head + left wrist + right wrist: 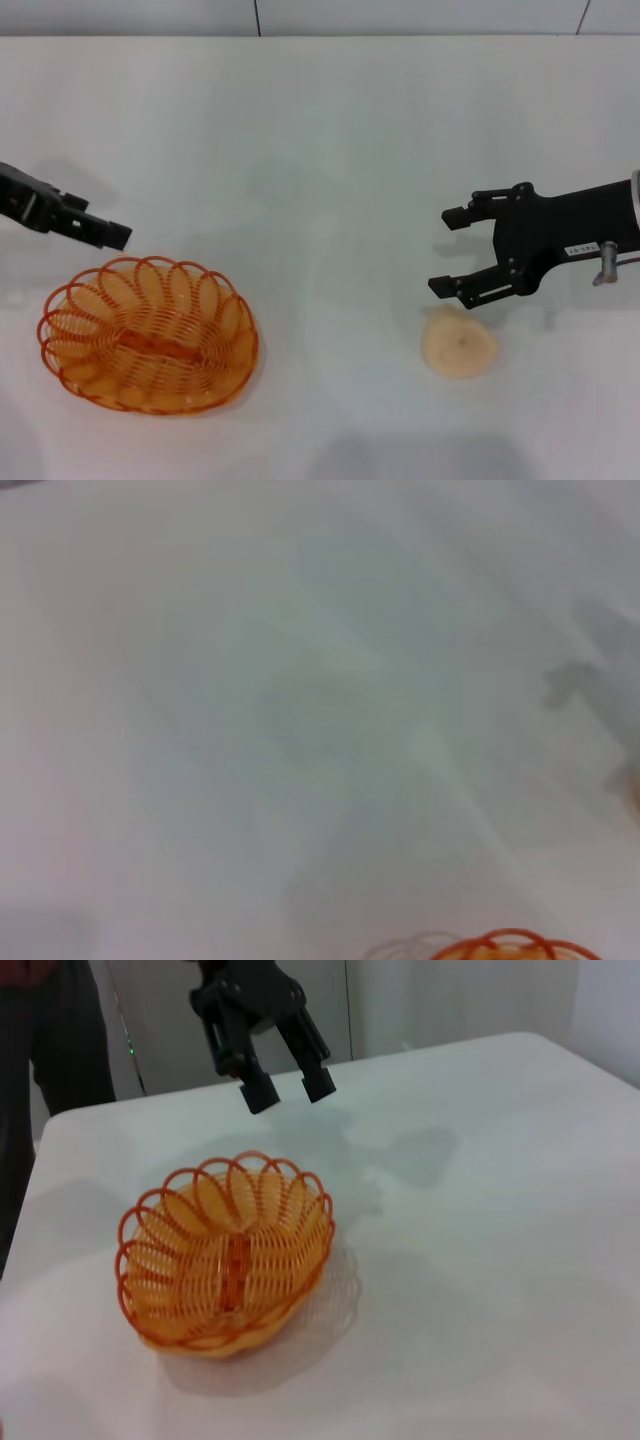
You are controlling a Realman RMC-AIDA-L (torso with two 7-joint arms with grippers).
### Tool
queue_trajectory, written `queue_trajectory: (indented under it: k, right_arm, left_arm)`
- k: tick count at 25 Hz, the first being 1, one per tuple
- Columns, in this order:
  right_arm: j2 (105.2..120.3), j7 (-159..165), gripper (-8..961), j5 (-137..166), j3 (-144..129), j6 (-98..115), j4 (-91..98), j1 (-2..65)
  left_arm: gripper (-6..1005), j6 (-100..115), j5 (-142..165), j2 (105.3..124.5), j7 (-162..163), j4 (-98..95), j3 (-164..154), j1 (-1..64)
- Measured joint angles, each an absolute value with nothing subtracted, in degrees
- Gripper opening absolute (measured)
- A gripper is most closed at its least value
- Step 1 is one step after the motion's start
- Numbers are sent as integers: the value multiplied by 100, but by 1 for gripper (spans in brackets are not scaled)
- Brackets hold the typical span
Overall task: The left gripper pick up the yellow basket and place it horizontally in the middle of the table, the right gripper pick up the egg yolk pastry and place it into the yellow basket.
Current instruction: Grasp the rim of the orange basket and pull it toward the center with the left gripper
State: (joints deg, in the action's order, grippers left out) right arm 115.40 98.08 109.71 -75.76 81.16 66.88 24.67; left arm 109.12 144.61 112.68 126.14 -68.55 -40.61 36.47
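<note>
White table (330, 150) open between basket (148, 335), pastry (460, 342).

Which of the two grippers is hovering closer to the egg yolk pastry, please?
The right gripper, the open claw on the arm with the small white label, sits just beyond the egg yolk pastry. The left gripper, also open, is by the yellow basket instead.

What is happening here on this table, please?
A two-armed robot is working on a white table. The left gripper hangs open above the far rim of the yellow basket, which sits on the robot's left side, not in the middle. The basket is empty and nothing holds it. The right gripper is open just behind the egg yolk pastry, which lies on the table on the right, apart from the basket and not gripped.
</note>
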Motion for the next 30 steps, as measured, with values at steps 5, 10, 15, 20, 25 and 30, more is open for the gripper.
queue_trajectory:
  k: [5, 10, 15, 20, 25, 30]
  right_arm:
    - [11540, 9810, 872, 10921, -7576, 8132, 6689, 2473]
    - [11540, 9815, 871, 10908, -7576, 8136, 6688, 2473]
    - [11534, 9823, 871, 10859, -7576, 8149, 6725, 2481]
    - [11532, 9825, 871, 10852, -7576, 8153, 6730, 2502]
    - [11533, 9826, 872, 10848, -7593, 8157, 6736, 2495]
    - [11539, 9826, 872, 10838, -7603, 8195, 6741, 2472]
  left_arm:
    - [890, 10909, 14609, 11183, 13347, -6853, -4059, 3693]
    - [889, 11168, 15166, 11111, 13674, -6844, -4070, 3825]
    - [889, 11380, 15703, 11049, 13796, -6790, -4119, 3953]
    - [889, 11373, 16034, 11027, 13844, -6621, -4149, 3957]
    - [890, 11243, 16110, 11140, 13829, -6375, -4209, 3927]
    - [890, 10981, 16187, 11257, 13822, -6044, -4300, 3898]
